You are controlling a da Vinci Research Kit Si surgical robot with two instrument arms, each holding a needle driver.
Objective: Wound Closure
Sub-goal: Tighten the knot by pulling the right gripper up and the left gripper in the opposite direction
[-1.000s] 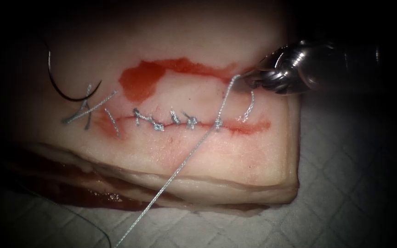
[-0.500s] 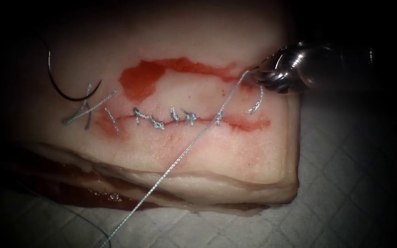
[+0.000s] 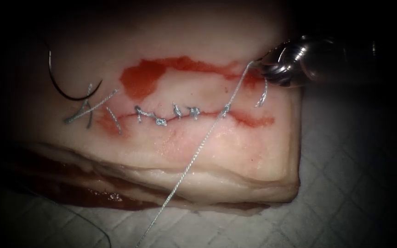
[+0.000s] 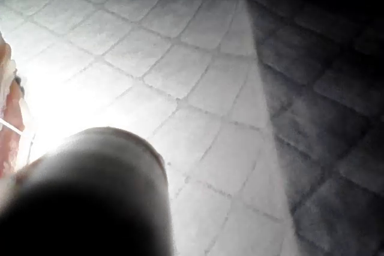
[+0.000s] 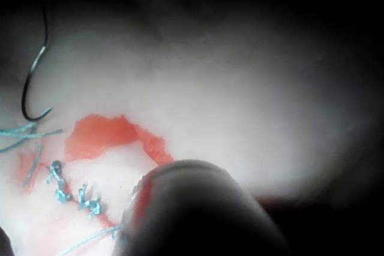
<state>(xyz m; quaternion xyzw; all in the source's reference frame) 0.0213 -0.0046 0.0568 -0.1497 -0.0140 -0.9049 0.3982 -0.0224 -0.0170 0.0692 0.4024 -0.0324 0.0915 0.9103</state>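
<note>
While the right tool [image 3: 259, 70] sits over the far right end of the cut [image 3: 180, 115], its jaws are closed on the thread [image 3: 198, 151], gripping it just above the last knot in the row. From that grip one strand runs taut down to the knot [image 3: 226, 109] on the cut and then on, slanting across the near face of the tissue [image 3: 217, 160] and off over the white quilted cloth [image 3: 345, 183] beneath it. A short free tail [image 3: 263, 95] hangs from the jaws, ending just above the cut's right end. Four more knots [image 3: 164, 115] sit along the cut to the left of the taut strand, with cut ends of thread [image 3: 88, 108] lying crossed beyond the cut's left end. Red fluid [image 3: 145, 78] pools on the tissue above the cut. The needle [image 3: 63, 85] lies free on the tissue surface beyond the cut's left end, not in the tissue and held by neither tool, its curve touching the cut ends. The left wrist view shows the left arm's shaft [image 4: 90, 196] over the cloth beside the tissue; I cannot tell how that tool's jaws stand or whether it holds anything.
</note>
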